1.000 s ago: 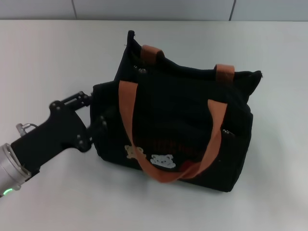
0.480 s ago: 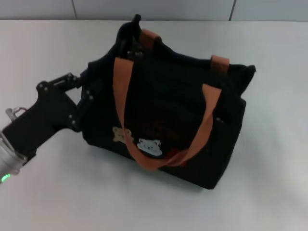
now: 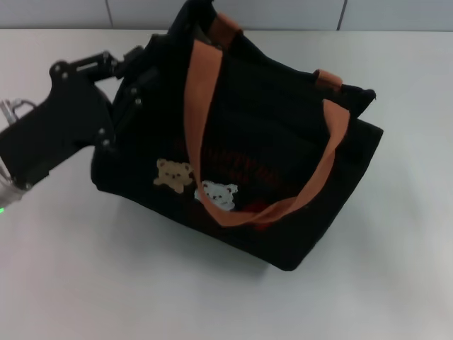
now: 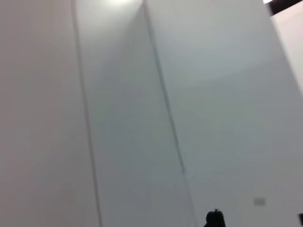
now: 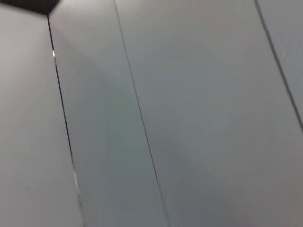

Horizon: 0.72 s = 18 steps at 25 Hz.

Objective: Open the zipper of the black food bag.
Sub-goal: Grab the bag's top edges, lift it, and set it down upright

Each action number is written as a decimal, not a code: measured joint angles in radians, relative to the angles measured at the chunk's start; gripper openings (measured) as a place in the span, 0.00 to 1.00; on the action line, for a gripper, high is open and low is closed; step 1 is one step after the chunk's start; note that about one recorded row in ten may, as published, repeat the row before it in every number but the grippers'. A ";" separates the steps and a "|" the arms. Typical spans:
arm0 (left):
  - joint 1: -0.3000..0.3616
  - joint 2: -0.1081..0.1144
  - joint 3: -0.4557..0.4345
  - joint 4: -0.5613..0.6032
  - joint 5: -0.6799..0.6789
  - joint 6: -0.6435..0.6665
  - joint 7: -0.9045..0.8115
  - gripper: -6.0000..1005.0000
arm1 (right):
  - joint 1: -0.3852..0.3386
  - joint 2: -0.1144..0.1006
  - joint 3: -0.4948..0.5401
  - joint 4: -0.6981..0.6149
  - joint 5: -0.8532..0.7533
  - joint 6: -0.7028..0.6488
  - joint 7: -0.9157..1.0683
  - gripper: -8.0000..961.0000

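One gripper was at work: the left gripper (image 3: 131,67), upper left in the head view, holding up the end of the black food bag (image 3: 283,177), which filled the middle, tilted. It had the bag in its grasp. The zipper looked unopened, its pull not visible; next, find it. Red lettering was unreadable.

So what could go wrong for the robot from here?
The left hand is at the end of the black food bag, and the bag sits tilted, so it may tip or slide across the table. No right hand is in view to steady it. The orange strap handles lie across the top and could get in the way.
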 joint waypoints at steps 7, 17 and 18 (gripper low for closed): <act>-0.063 0.000 0.023 0.098 -0.001 0.048 -0.008 0.21 | 0.102 -0.028 -0.092 -0.267 0.033 -0.067 0.526 0.88; -0.114 -0.001 0.093 0.128 -0.003 0.062 -0.014 0.21 | 0.262 -0.109 -0.352 -0.585 0.038 -0.097 1.075 0.88; -0.115 -0.001 0.095 0.127 -0.003 0.059 -0.013 0.21 | 0.288 -0.118 -0.356 -0.570 0.040 -0.091 1.114 0.88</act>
